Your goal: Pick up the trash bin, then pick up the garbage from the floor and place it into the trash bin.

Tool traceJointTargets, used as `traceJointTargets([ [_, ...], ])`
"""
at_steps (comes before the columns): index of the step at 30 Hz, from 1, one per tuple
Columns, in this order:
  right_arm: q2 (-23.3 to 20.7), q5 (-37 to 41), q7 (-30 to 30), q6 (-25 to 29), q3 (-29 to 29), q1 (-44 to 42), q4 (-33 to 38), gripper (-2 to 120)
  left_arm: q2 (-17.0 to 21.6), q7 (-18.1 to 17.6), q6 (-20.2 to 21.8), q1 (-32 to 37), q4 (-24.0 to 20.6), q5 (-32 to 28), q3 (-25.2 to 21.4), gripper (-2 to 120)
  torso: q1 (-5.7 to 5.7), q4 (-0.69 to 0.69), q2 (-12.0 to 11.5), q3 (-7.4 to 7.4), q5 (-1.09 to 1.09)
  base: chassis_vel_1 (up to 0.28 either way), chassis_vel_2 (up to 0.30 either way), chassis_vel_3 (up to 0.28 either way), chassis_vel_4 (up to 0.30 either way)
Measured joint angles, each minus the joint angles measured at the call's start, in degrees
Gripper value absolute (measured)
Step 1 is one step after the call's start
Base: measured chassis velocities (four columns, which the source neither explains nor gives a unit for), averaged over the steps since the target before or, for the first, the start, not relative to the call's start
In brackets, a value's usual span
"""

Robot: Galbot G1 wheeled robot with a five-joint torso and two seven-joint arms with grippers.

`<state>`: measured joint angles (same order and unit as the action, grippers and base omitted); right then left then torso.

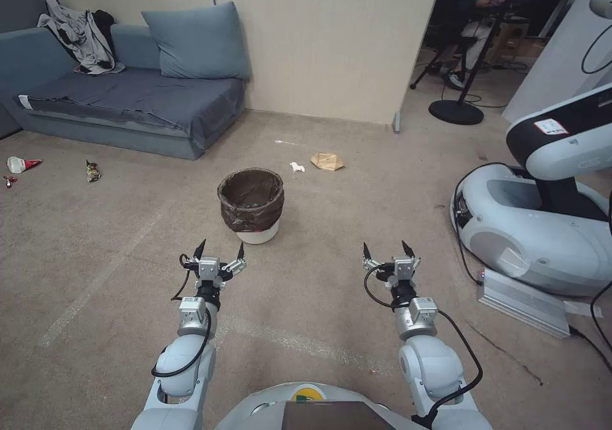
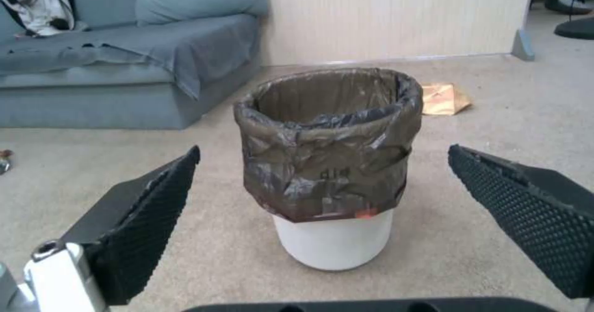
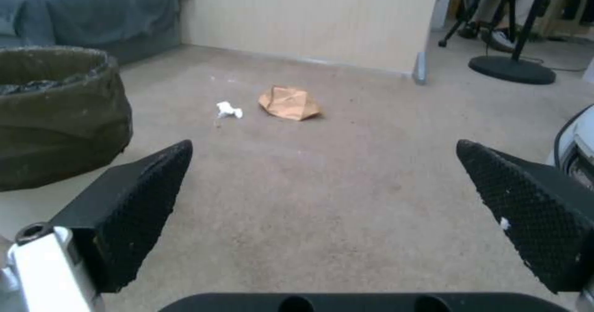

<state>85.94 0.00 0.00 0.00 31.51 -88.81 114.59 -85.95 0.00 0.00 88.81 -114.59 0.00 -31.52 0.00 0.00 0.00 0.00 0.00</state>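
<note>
The trash bin (image 1: 251,204) stands upright on the carpet (image 1: 357,226) in front of the robot, a white tub with a crinkled dark bag folded over its rim. The left end effector (image 1: 220,250) hangs just short of the bin and a little to its left, fingers spread wide and holding nothing; from the left wrist the bin (image 2: 328,163) sits squarely between the two black ribbed fingers (image 2: 148,224), not touching either. The right end effector (image 1: 388,250) hovers over bare carpet well to the right of the bin, also wide and holding nothing. Beyond the bin, toward the wall, lie a small white crumpled scrap (image 1: 297,167) and, just beside it on the right, a tan crumpled paper (image 1: 327,161); the right wrist view shows them near each other but apart. Far to the left, near the blue sofa (image 1: 127,99), are a red-and-white packet (image 1: 20,164) and a small dark wrapper (image 1: 93,171).
</note>
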Motion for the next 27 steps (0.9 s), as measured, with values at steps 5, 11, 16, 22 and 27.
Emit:
traceJointTargets([
  [5, 0.0, 0.0, 0.0, 0.0, 0.0, 0.0, 0.0, 100, 0.0, 0.0, 0.0, 0.0, 0.0, 0.0, 0.0, 100, 0.00, 0.00, 0.0, 0.00, 0.00, 0.000, 0.000, 0.000, 0.000],
  [11, 0.0, 0.0, 0.0, 0.0, 0.0, 0.0, 0.0, 100, 0.0, 0.0, 0.0, 0.0, 0.0, 0.0, 0.0, 100, 0.00, 0.00, 0.0, 0.00, 0.00, 0.000, 0.000, 0.000, 0.000],
  [16, 0.0, 0.0, 0.1, 0.0, 0.1, 0.0, 0.0, 100, 0.0, 0.0, 0.0, 0.0, 0.0, 0.0, 0.0, 100, 0.00, 0.01, 0.0, 0.00, 0.00, 0.000, 0.000, 0.000, 0.000],
  [22, 4.2, 1.3, 5.4, 1.8, 5.4, -3.7, 5.2, 100, -0.4, -2.6, 0.5, 5.1, -4.4, 3.3, -3.3, 100, 0.00, -0.09, 0.0, -0.01, -0.07, 0.000, 0.000, 0.000, 0.000],
  [27, 5.6, 2.1, 6.3, 1.9, 5.8, -4.2, 6.4, 100, -0.6, -3.7, 3.5, 10.1, -10.1, 4.5, -5.9, 100, -0.01, 0.02, 0.0, -0.01, -0.02, 0.000, 0.000, 0.000, 0.000],
])
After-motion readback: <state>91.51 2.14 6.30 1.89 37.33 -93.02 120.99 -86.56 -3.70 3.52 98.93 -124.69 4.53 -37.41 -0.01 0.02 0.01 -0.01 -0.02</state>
